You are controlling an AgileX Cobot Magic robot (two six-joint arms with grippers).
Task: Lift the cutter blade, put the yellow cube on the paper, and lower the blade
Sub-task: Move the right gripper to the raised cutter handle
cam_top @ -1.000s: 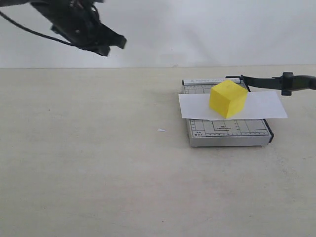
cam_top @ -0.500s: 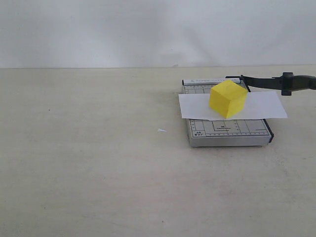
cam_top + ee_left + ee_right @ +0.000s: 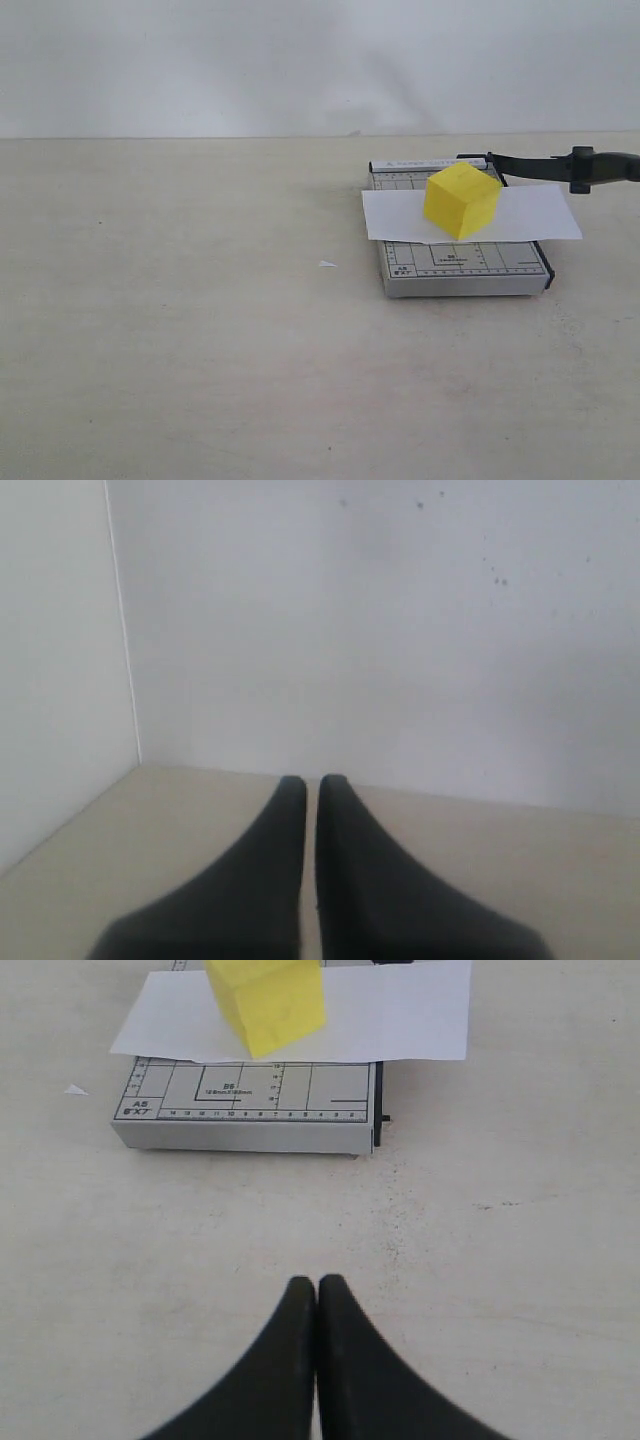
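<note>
The yellow cube (image 3: 461, 200) rests on the white paper (image 3: 535, 212), which lies across the grey trimmer board (image 3: 465, 268). The cutter blade (image 3: 545, 166) is raised, reaching out to the right from its hinge at the board's back, with the thick handle (image 3: 603, 168) at the frame edge. Neither gripper appears in the exterior view. My right gripper (image 3: 317, 1282) is shut and empty over bare table, a short way in front of the board (image 3: 240, 1100), the cube (image 3: 267, 1002) and the paper (image 3: 400, 1010). My left gripper (image 3: 311, 780) is shut, empty, and faces a white wall.
A tiny white scrap (image 3: 326, 264) lies on the beige table just left of the board; the same scrap (image 3: 75, 1089) shows in the right wrist view. A white wall stands behind the table.
The left arm, seen at the upper left one second ago, has gone out of the exterior view. Cube, paper and blade have not moved.
</note>
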